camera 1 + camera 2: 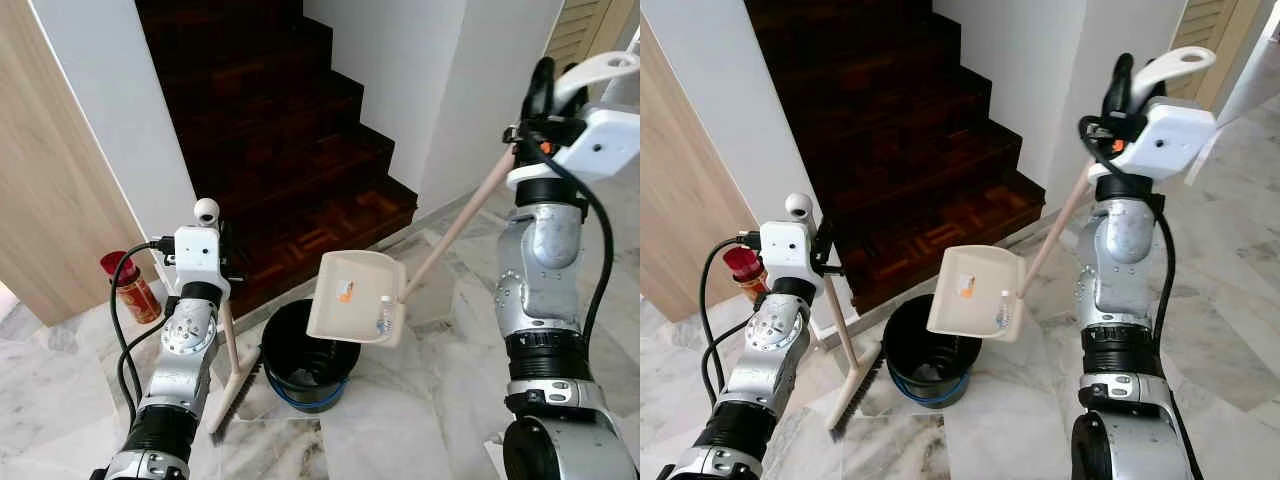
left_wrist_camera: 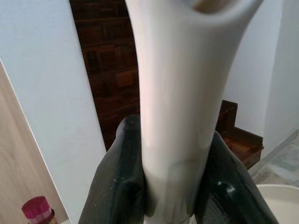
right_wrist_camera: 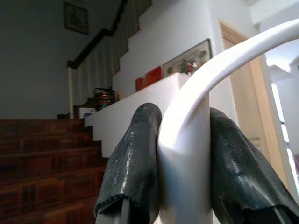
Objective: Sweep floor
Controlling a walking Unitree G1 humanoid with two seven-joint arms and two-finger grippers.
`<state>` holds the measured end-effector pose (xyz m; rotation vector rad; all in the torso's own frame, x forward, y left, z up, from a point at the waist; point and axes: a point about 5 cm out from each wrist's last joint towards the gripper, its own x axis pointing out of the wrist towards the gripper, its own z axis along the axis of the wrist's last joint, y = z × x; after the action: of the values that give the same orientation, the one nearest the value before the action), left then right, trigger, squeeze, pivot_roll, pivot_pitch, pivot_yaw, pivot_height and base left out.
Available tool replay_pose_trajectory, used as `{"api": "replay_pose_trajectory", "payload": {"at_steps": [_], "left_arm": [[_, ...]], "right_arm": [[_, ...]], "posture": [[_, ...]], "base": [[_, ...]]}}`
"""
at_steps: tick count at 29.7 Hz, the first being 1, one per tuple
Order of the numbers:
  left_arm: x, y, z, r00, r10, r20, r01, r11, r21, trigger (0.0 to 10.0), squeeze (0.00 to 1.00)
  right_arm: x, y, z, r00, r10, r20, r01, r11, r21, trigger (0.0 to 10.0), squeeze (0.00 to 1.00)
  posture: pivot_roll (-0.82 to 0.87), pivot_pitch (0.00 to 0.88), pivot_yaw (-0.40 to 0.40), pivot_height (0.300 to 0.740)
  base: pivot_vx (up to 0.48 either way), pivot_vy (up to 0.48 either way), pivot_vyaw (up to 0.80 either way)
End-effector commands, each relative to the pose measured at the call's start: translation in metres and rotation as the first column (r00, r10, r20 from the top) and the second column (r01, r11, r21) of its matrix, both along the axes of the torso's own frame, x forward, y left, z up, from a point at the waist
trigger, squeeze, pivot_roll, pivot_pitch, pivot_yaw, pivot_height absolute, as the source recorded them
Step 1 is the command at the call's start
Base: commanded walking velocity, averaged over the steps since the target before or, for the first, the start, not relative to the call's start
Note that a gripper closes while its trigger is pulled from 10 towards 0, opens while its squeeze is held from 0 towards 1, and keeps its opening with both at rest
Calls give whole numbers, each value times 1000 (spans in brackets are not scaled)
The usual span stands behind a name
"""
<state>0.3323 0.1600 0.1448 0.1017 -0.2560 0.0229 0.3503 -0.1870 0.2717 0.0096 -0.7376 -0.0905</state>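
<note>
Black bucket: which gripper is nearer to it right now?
Left. The left gripper holds the broom handle just above and beside the black bucket. The right gripper is raised high off to its right, gripping the dustpan handle's top.

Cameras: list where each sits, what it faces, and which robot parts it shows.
Eye views: on the head, looking down at the bin, dustpan and broom; both arms show.
Left wrist view: looks along the left gripper clamping the broom handle.
Right wrist view: right gripper clamping the dustpan handle.
All share the stairs.
</note>
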Motion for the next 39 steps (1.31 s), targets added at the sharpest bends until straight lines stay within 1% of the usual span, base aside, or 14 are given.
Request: {"api": "replay_pose_trajectory", "payload": {"at_steps": [1, 4, 5, 8, 10, 14, 16, 20, 23, 28, 39], "left_arm": [[-1, -2, 8, 998, -16, 54, 15, 999, 29, 10000, 0], [-1, -3, 8, 998, -21, 55, 19, 999, 33, 10000, 0], [-1, -3, 8, 998, -21, 55, 19, 999, 33, 10000, 0], [-1, -3, 8, 998, -23, 56, 21, 999, 34, 10000, 0], [-1, -3, 9, 998, -26, 58, 24, 999, 35, 10000, 0], [-1, -4, 9, 998, -28, 59, 26, 999, 35, 10000, 0], [-1, -4, 10, 998, -30, 63, 28, 999, 34, 10000, 0], [-1, -4, 10, 997, -31, 64, 29, 999, 33, 10000, 0], [-2, -5, 10, 997, -31, 66, 28, 999, 32, 10000, 0], [-2, -4, 9, 998, -25, 65, 23, 999, 32, 10000, 0], [-2, -3, 9, 998, -16, 66, 14, 999, 29, 10000, 0]], "right_arm": [[-11, 8, 22, 991, 20, 136, -16, 999, -28, 10000, 0], [-14, 15, 21, 989, 35, 147, -28, 998, -48, 10000, 0], [-14, 15, 21, 989, 35, 147, -28, 998, -48, 10000, 0], [-17, 22, 22, 985, 51, 166, -39, 997, -72, 10000, 0], [-19, 31, 24, 981, 72, 182, -56, 994, -93, 10000, 0], [-20, 35, 25, 978, 82, 191, -62, 992, -109, 10000, 0], [-23, 39, 28, 973, 89, 211, -63, 990, -129, 10000, 0], [-24, 41, 29, 971, 91, 221, -61, 988, -141, 10000, 0], [-27, 48, 31, 966, 101, 236, -58, 982, -179, 10000, 0], [-28, 52, 31, 964, 109, 242, -58, 976, -208, 10000, 0], [-31, 59, 32, 960, 123, 251, -61, 969, -241, 10000, 0]], "posture": [[-7, 0, 38, 740], [-6, 0, 40, 740], [-6, 0, 40, 740], [-8, 0, 43, 740], [-8, 0, 44, 740], [-9, 0, 45, 740], [-9, 0, 44, 740], [-10, 0, 43, 740], [-9, 0, 40, 740], [-8, 0, 37, 740], [-8, 0, 31, 740]], "base": [[0, 0, 0], [0, 0, 0], [0, 0, 0], [0, 0, 0], [0, 0, 0], [0, 0, 0], [0, 0, 0], [0, 0, 0], [0, 0, 0], [0, 0, 0], [0, 0, 0]]}}
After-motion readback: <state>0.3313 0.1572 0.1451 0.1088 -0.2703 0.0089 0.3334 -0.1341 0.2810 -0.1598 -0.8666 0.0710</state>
